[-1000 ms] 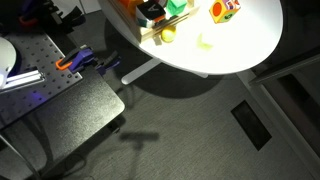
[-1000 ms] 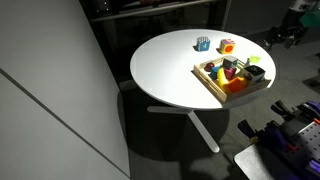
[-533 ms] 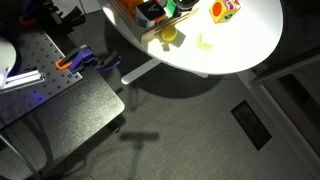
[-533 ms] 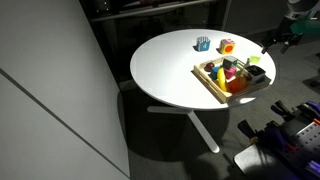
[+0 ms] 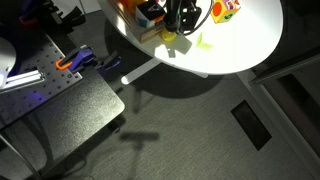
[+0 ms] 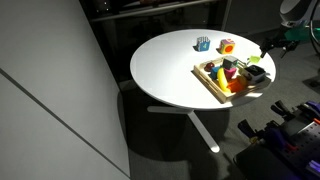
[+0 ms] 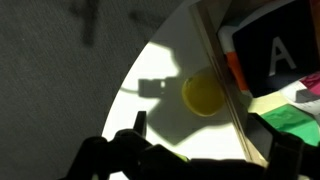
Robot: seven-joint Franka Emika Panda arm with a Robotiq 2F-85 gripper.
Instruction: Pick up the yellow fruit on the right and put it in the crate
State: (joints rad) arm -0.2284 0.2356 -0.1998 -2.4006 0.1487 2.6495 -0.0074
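The yellow fruit (image 7: 204, 93) is small and round and lies on the white table, touching the outer slat of the crate (image 7: 226, 95). It shows only in exterior view 1. The light wooden crate (image 5: 148, 35) (image 6: 209, 79) holds several coloured toys. My gripper (image 7: 210, 140) is open and empty, its two dark fingers wide apart, hovering above the table with the fruit just ahead of the jaws. In exterior view 1 the gripper (image 5: 184, 24) (image 6: 266, 50) hangs over the crate's side near the fruit.
A paler, flatter greenish-yellow fruit (image 5: 205, 41) lies farther from the crate. An orange-and-red toy block (image 5: 225, 10) (image 6: 227, 46) and a small blue object (image 6: 203, 43) stand on the round white table (image 6: 165, 70). The table rim is close behind the fruit.
My gripper has come in over the table and moved toward the crate and the yellow fruit. The fruits and crate have not moved.
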